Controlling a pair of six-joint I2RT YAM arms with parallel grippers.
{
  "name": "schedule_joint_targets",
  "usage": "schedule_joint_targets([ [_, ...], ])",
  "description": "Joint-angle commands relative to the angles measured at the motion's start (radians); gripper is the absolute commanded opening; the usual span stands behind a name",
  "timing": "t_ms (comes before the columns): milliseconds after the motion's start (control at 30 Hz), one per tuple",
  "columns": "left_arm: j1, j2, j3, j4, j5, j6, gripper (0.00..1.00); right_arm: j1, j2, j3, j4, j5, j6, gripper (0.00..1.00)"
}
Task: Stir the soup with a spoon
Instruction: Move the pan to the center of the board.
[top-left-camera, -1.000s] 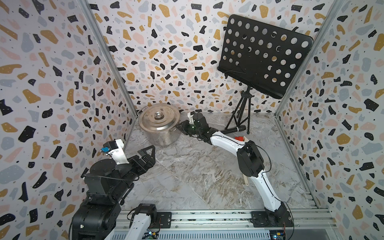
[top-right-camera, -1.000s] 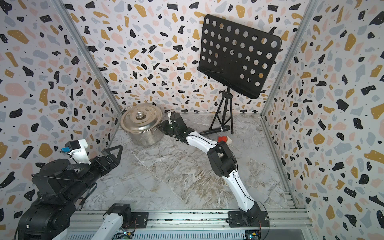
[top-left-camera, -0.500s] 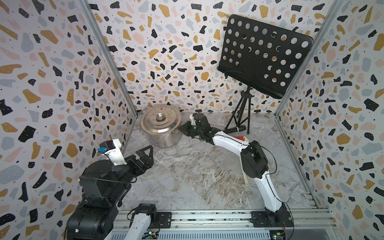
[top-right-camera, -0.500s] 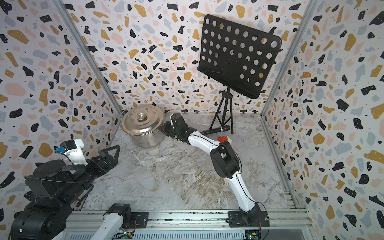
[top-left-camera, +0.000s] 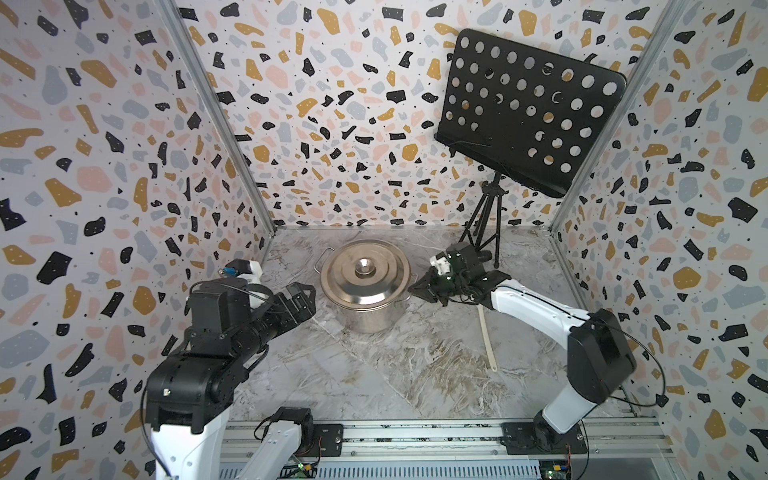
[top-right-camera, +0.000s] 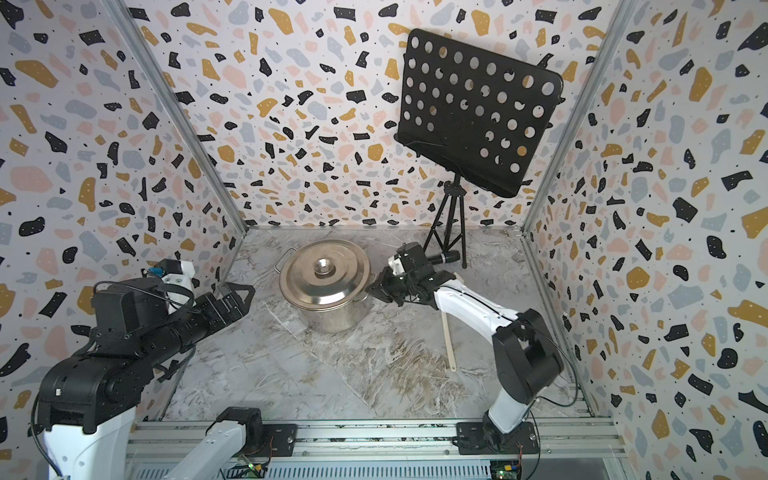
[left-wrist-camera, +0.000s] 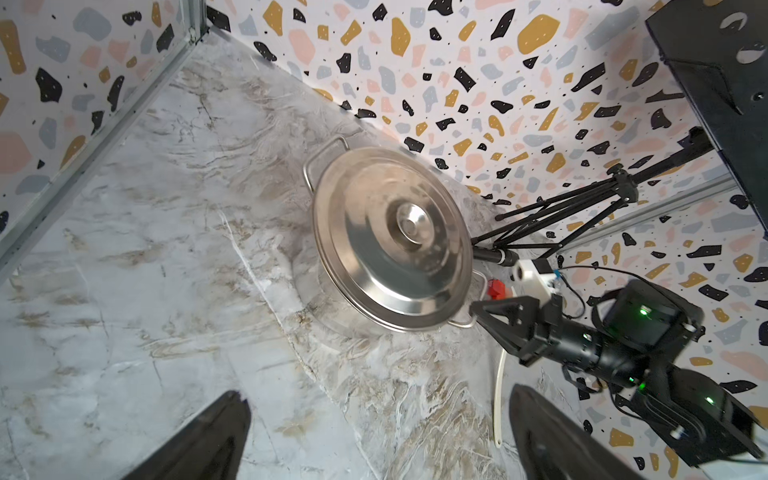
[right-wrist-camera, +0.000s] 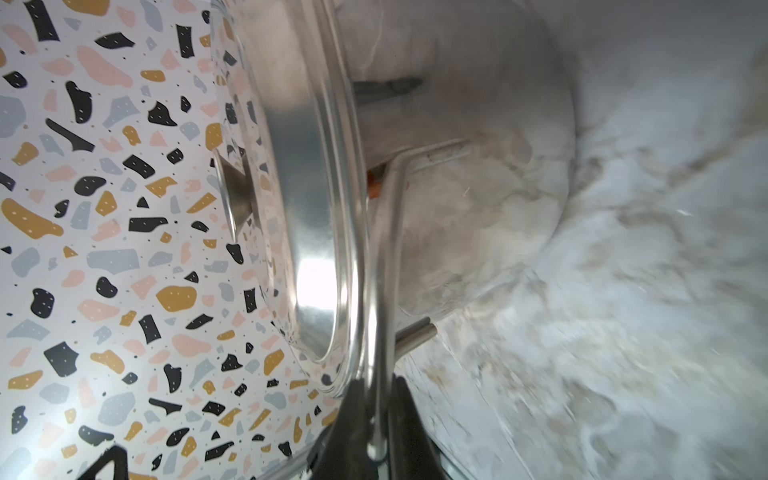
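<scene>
The left end effector (top-left-camera: 305, 299) hovers with its jaws spread wide and empty above the left part of the table (top-left-camera: 374, 374), just beside the steel pot (top-left-camera: 365, 318). The pot stands mid-table toward the back edge with the lid (top-left-camera: 374, 282) on it. To its right, the right end effector (top-left-camera: 413, 289) is clamped narrow on the pot handle (right-wrist-camera: 386, 249), a thin wire loop seen between its fingers in the right wrist view. Right of that, the spoon (top-left-camera: 487, 340) lies flat on the table. Its long cream handle runs toward the front edge, and its bowl end is hidden under the right arm. It looks like thin plastic, so it is probably light, fairly stiff with a little give, and smooth enough to slide or twist in a loose pinch. Since the flat handle hugs the table, the best hold is likely across its narrow edges, around the middle or nearer the free end. That leaves length to reach into the pot, though the deep bowl may make it droop. The lid has to come off first.
</scene>
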Motion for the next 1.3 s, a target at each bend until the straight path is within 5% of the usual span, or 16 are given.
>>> schedule_joint_targets([
  [0,-0.005,-0.025,-0.026,0.008,-0.017,-0.049,0.99,-0.079,-0.210,-0.076,-0.125,-0.138,-0.075,0.00],
  [100,-0.005,0.014,-0.007,-0.025,-0.037,-0.062,0.99,-0.159,-0.326,-0.171,-0.191,-0.212,-0.091,0.00],
  [300,-0.005,0.097,-0.030,-0.009,0.174,-0.086,0.99,-0.256,-0.529,-0.260,-0.386,-0.281,-0.186,0.00],
  [533,-0.039,0.121,-0.049,-0.028,0.175,-0.053,0.99,-0.304,-0.667,-0.364,-0.523,-0.282,-0.274,0.00],
  [733,-0.251,0.173,-0.033,-0.002,0.038,-0.073,0.99,-0.310,-0.686,-0.390,-0.566,-0.208,-0.333,0.05],
  [967,-0.565,0.361,0.037,0.093,-0.106,-0.002,1.00,-0.309,-0.703,-0.361,-0.666,-0.077,-0.401,0.36],
  [1267,-0.812,0.665,0.210,0.112,-0.177,0.184,0.98,-0.309,-0.742,-0.082,-0.961,0.372,-0.629,0.64],
])
